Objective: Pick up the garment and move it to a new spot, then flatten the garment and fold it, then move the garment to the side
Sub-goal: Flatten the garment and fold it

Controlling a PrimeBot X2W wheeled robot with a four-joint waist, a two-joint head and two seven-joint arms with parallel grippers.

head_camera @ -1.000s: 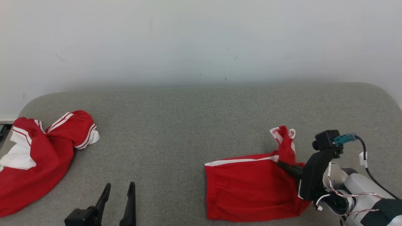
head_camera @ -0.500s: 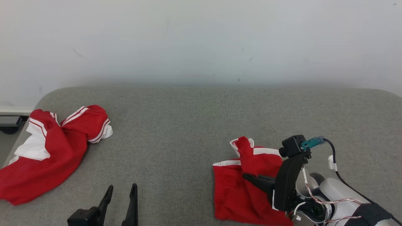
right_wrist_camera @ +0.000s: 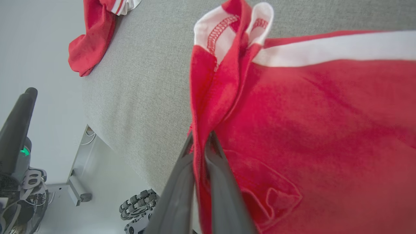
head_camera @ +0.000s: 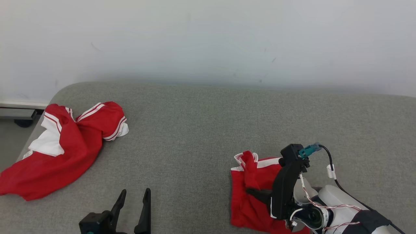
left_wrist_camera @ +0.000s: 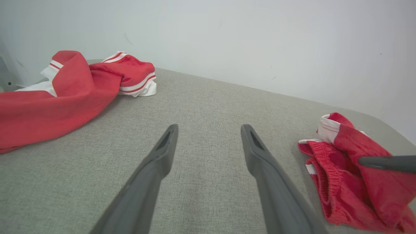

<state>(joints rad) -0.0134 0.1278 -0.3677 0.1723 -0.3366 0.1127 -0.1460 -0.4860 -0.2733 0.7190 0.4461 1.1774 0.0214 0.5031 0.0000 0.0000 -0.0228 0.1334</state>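
Our right claw (right_wrist_camera: 200,138) is pressed together on a bunched edge of the shorts (right_wrist_camera: 308,113), the red cloth pinched between the two fingers and running up to a white-trimmed corner at 12 o'clock in the wrist view. In the head view this claw (head_camera: 252,191) sits at 4 o'clock, pointing toward 9 o'clock. The pinched flap is held over the body of the shorts (head_camera: 243,211), which lie rumpled on the grey cushion (head_camera: 201,130) with a white stripe along their far edge. At 7 o'clock our left claw (head_camera: 135,195) hovers spread and holds nothing. Its own camera shows the fingers apart (left_wrist_camera: 209,130) over bare cushion, with the shorts (left_wrist_camera: 344,169) off at 4 o'clock. A second red-and-white piece, a jersey (head_camera: 65,149), lies crumpled well apart at 9 o'clock, and a pale wall (head_camera: 208,39) closes the far side. We judge the shorts are already at their working spot and roughly spread, and that we are partway through the fold. Left to do are laying the flap down, letting go, smoothing any bunching, perhaps a second fold, and moving the shorts to the side.
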